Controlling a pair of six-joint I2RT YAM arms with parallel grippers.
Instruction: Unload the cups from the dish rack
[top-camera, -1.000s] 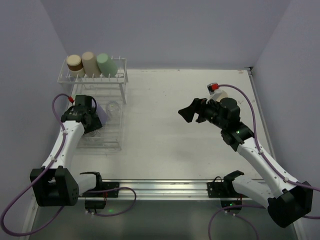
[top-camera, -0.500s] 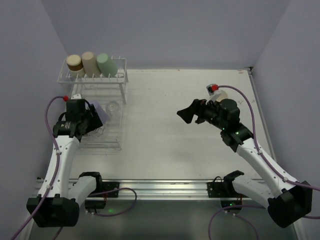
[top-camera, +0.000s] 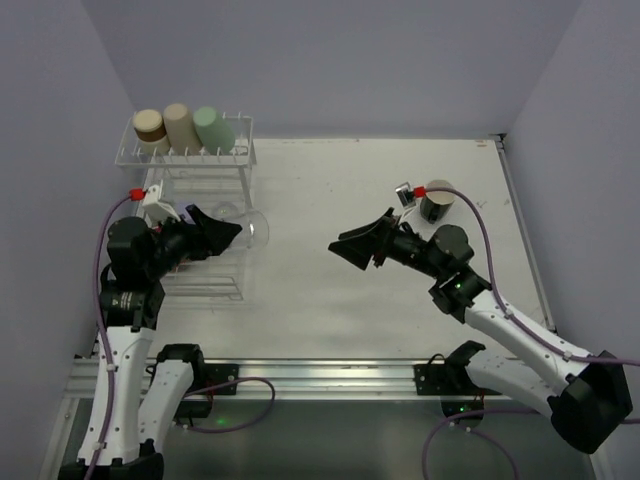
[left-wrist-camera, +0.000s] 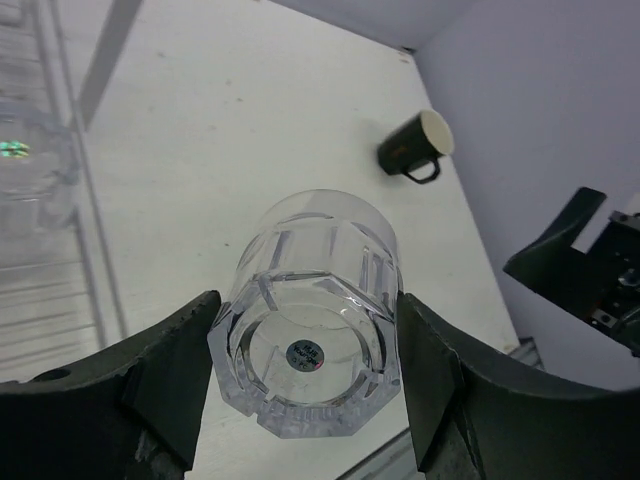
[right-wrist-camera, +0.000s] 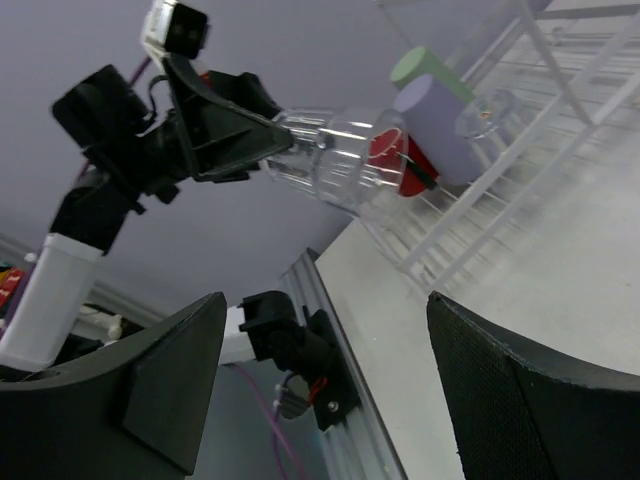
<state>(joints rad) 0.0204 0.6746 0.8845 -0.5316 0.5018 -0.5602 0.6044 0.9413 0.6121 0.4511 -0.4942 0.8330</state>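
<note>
My left gripper (top-camera: 228, 232) is shut on a clear glass cup (top-camera: 253, 228), held on its side in the air just right of the white dish rack (top-camera: 244, 165). In the left wrist view both fingers press the faceted glass (left-wrist-camera: 312, 310) at its base. Tan-brown (top-camera: 150, 125), beige (top-camera: 180, 126) and pale green (top-camera: 212, 128) cups lie on the rack's raised shelf. The right wrist view shows red (right-wrist-camera: 392, 160) and purple (right-wrist-camera: 437, 125) cups and another clear one (right-wrist-camera: 486, 112) in the rack. My right gripper (top-camera: 358, 243) hangs open over mid-table, facing the held glass (right-wrist-camera: 345, 160).
A black cup with a cream inside (top-camera: 435, 202) stands on the table at the right, behind my right arm; it shows in the left wrist view as well (left-wrist-camera: 413, 150). Walls close in the back and both sides. A metal rail (top-camera: 320, 375) runs along the near edge.
My left arm has lifted the clear glass cup out of the rack and swung it right. My right gripper has reached left and higher, uncovering the black cup behind it.
</note>
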